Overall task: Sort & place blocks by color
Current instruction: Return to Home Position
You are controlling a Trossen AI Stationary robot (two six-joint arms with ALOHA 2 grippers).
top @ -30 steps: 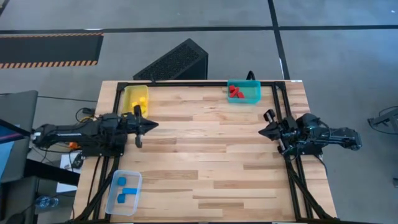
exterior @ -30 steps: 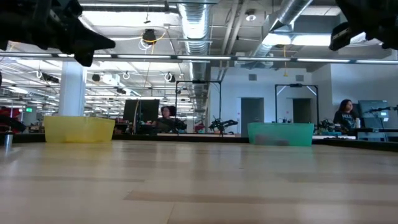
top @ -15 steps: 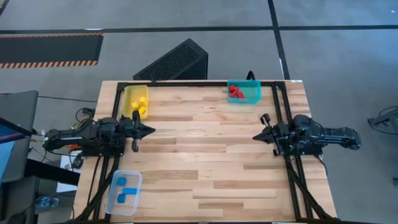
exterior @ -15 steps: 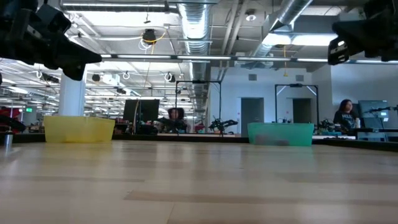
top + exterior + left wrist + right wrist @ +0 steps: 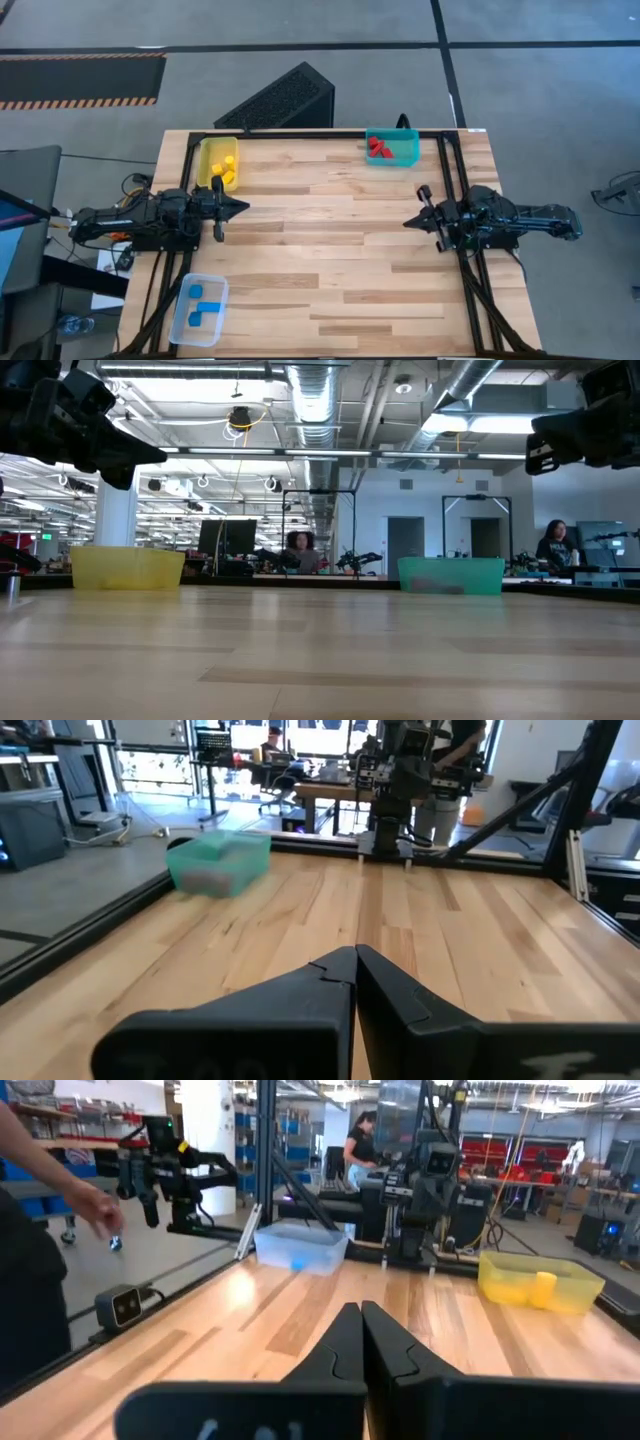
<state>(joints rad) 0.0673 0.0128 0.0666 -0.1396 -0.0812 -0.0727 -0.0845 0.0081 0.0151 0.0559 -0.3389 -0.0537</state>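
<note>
Yellow blocks (image 5: 228, 171) lie in the yellow bin (image 5: 209, 152) at the table's far left. Red blocks (image 5: 378, 149) lie in the teal bin (image 5: 403, 150) at the far right. Blue blocks (image 5: 201, 306) lie in the clear bin (image 5: 184, 326) at the near left corner. My left gripper (image 5: 243, 208) hovers shut at the left edge, pointing level toward the right, with nothing in it (image 5: 355, 960). My right gripper (image 5: 408, 220) hovers shut at the right edge, pointing level toward the left, also empty (image 5: 360, 1315).
The wooden tabletop (image 5: 330, 250) between the two arms carries nothing. A black metal frame (image 5: 447, 170) runs along the table's edges. A dark slatted box (image 5: 280, 100) stands on the floor behind the table. People show in the room beyond, one hand (image 5: 100, 1205) near the table's near side.
Both arms have sunk toward their resting places. My left gripper has drawn back a little toward the table's left edge. My right gripper has tipped and rolled until it points level toward the left. Both have stayed shut.
</note>
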